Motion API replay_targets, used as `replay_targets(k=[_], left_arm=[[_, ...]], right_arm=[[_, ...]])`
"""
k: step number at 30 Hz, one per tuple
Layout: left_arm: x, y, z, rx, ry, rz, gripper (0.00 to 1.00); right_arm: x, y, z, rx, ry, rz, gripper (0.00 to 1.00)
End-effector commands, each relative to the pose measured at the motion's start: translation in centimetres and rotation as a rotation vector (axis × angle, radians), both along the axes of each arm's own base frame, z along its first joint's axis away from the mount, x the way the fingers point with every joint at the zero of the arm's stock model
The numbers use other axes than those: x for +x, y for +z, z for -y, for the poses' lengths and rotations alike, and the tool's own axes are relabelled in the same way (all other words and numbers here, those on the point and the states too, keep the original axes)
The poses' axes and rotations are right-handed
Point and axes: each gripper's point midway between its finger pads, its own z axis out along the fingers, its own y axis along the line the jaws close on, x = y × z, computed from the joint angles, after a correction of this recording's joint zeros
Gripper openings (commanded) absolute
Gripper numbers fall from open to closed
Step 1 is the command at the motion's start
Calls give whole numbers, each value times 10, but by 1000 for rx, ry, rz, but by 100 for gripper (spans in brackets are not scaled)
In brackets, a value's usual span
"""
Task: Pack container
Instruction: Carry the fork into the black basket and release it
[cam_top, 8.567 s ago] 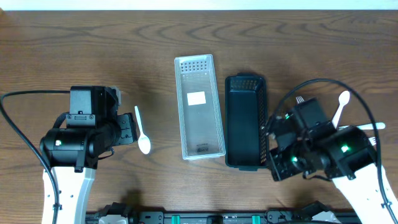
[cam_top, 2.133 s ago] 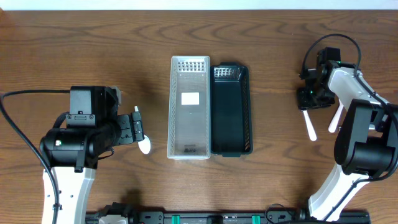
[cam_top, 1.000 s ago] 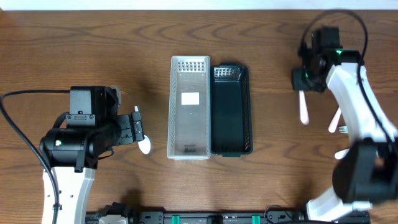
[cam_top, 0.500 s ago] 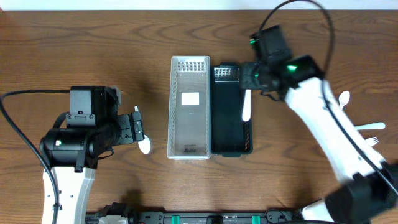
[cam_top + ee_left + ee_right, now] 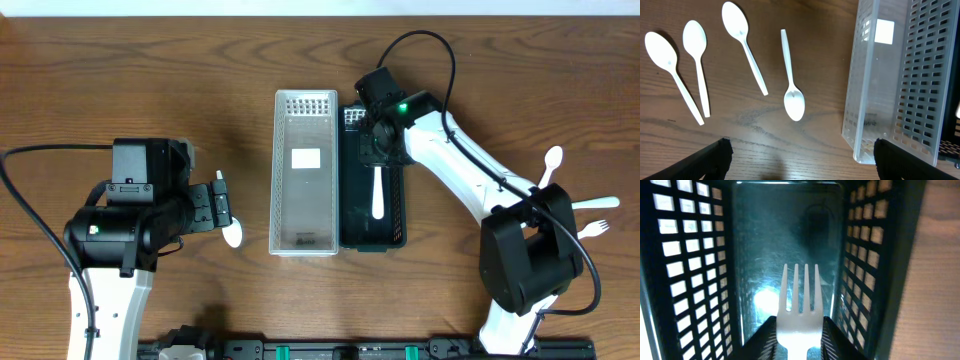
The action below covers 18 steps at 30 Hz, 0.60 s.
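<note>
Right gripper (image 5: 799, 336) releases a white plastic fork (image 5: 800, 300) over the black basket (image 5: 695, 255). Left gripper (image 5: 800, 161) gapes empty beside the clear bin (image 5: 875, 100), which is just left of the basket (white label (image 5: 884, 31), nothing legible).

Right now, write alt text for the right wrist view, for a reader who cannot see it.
A white plastic fork, being released by the right tool, points its four tines along the inside of a black lattice-walled basket. Wooden table shows at the right edge.
</note>
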Motion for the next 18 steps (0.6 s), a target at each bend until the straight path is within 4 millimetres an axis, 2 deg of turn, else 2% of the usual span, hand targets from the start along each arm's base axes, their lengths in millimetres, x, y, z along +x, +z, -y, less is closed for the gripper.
replay_targets(k=[1, 3, 5, 8, 10, 11, 13, 16, 18], left_arm=[[2, 6, -1, 2, 4, 16, 92], [2, 6, -1, 2, 4, 16, 92], [2, 6, -1, 2, 4, 16, 92], [2, 6, -1, 2, 4, 16, 92], [2, 6, -1, 2, 4, 16, 92], [2, 6, -1, 2, 4, 15, 92], [2, 6, -1, 2, 4, 15, 92], [2, 6, -1, 2, 4, 15, 92], [2, 6, -1, 2, 4, 15, 92]], right_arm=[[8, 15, -8, 22, 49, 37, 36], [15, 30, -9, 28, 69, 66, 37], [26, 55, -2, 27, 68, 107, 47], [45, 102, 27, 18, -6, 185, 50], [57, 135, 62, 15, -89, 240, 55], [60, 144, 76, 11, -121, 255, 57], [68, 161, 118, -4, -188, 288, 63], [70, 160, 183, -37, -304, 279, 72], [68, 149, 230, -63, -390, 248, 77]])
